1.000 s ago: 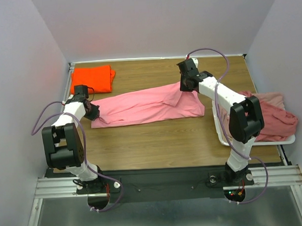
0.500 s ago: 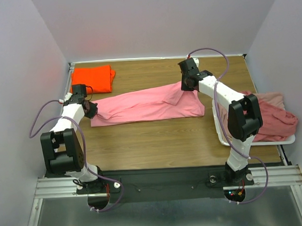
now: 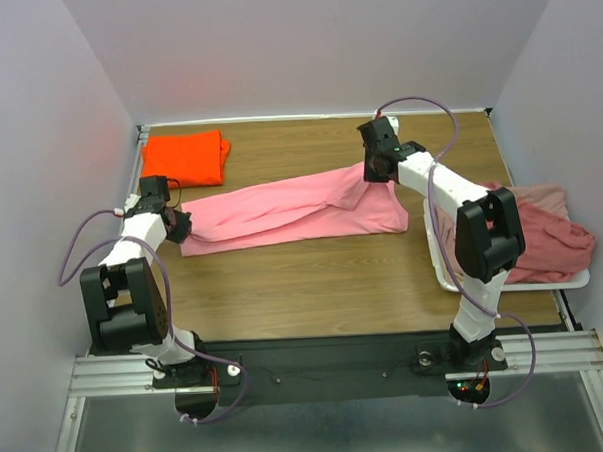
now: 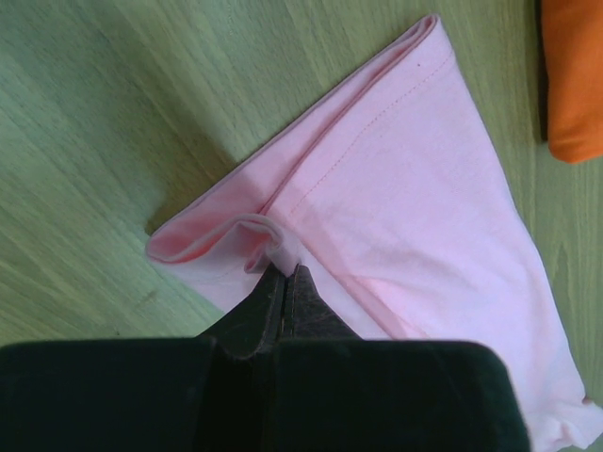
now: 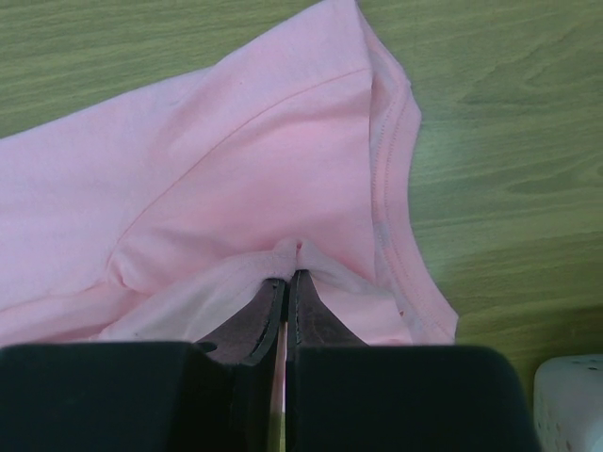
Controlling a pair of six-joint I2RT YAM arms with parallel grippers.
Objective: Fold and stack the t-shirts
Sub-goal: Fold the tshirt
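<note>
Place: robot lab cell | evid: plain enclosure walls point(image 3: 304, 46), alu rail point(image 3: 113, 374) (arms point(image 3: 125, 299) bolted on), wood-top table point(image 3: 314, 275)

Orange t-shirt point(image 4: 573, 75) cropped, tray point(image 5: 571, 405) corner only, pink t-shirt point(image 4: 405, 217) pinch hidden between jaws

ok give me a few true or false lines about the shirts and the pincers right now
1. The left pincer and the right pincer are both shut on the light pink shirt. True.
2. The orange shirt lies in the white tray. False: it lies folded on the table, at the far left corner.
3. The light pink shirt is stretched out between the two pincers. True.
4. The white tray has nothing in it. False: it holds crumpled dusty rose shirts.
</note>
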